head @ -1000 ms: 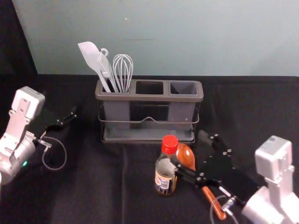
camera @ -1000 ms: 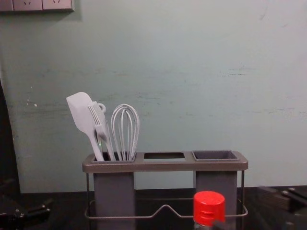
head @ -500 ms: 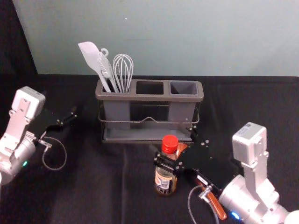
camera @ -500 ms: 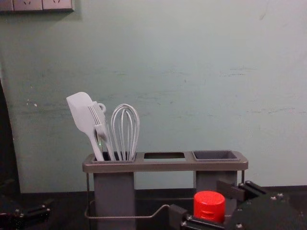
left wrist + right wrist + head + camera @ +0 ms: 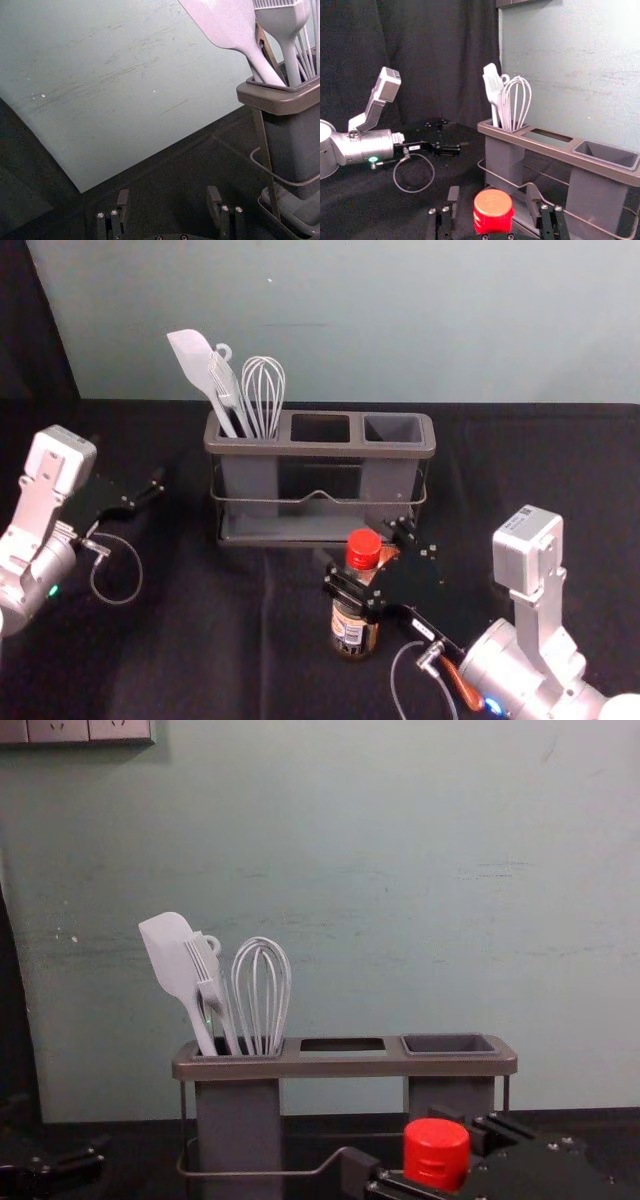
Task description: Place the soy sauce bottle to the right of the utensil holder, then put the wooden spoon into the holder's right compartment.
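In the head view, the soy sauce bottle (image 5: 352,630) is seen upright on the dark cloth, in front of the right half of the utensil holder (image 5: 320,449). It is straddled by the right gripper (image 5: 362,551), with one finger brought across its near side and the other kept on the far side, presumably so that it can be pinched without being tipped. The wooden spoon (image 5: 462,683) is lying partly beneath that gripper, so a low sideways drag could disturb it; a lift first would seem safer. Bare cloth is offered to the right of the holder as room for the bottle. In the left wrist view, the idle left gripper (image 5: 168,192) is shown with its fingers apart and nothing between them, off to the holder's left and out of the way. In the right wrist view, the red cap (image 5: 493,207) is framed between spread fingers with a gap at each side, so no grip is judged to be made. In the chest view, the cap is seen in front of the right compartment (image 5: 449,1044); the holder's front wire should be cleared when the bottle is swung right.
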